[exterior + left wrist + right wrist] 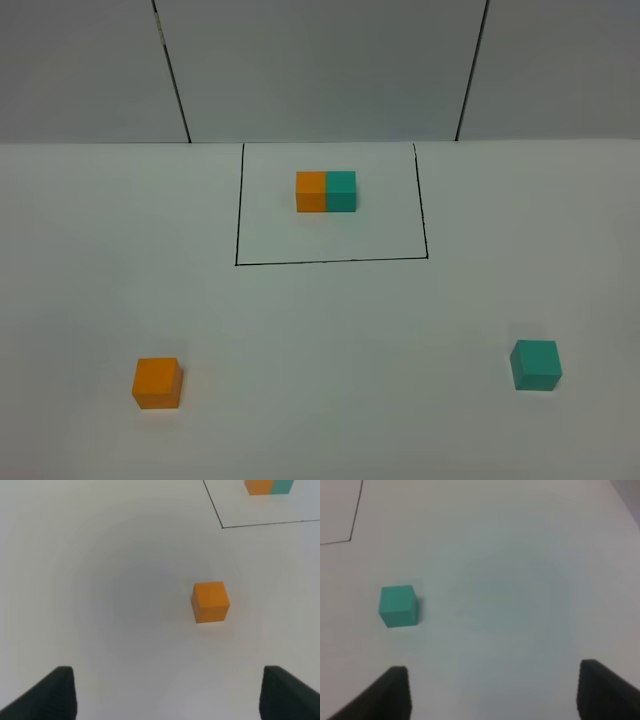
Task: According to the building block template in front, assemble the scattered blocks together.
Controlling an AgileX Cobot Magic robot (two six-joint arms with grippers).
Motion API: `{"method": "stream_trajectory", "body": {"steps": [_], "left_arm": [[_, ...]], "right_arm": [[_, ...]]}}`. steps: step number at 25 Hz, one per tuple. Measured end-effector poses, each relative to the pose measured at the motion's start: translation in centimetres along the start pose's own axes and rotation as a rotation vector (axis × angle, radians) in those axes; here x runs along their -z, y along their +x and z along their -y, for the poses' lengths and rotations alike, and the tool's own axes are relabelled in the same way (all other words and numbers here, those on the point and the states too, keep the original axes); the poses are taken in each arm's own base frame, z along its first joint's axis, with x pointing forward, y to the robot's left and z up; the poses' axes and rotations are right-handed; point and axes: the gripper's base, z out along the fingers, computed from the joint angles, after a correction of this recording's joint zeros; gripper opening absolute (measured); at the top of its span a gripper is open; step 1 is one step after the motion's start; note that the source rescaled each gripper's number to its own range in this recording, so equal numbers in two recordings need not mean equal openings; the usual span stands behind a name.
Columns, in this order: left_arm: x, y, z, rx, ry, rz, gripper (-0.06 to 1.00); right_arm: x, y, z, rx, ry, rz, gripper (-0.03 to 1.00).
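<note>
Scattered blocks [157,383] on white table [330,400], grey wall [320,70], left tool [166,692] and right tool [491,690] spread empty.

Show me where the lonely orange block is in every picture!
Exterior high: the loose orange block sits low on the left, outside the black outline.
Left wrist: near the middle of the picture, out beyond the two dark fingers.
Right wrist: not in it; only the teal block shows.
Shared landmark: the black outline, visible in all three views.

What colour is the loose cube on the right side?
The cube is teal-green; the right wrist view shows it best.
</note>
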Motion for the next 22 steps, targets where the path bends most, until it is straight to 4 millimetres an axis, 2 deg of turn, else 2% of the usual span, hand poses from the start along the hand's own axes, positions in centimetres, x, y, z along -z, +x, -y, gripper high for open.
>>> {"method": "stream_trajectory", "body": {"steps": [22], "left_arm": [[0.0,0.0,0.0,0.0,0.0,0.0,0.68]], "right_arm": [[0.0,0.0,0.0,0.0,0.0,0.0,0.44]]}}
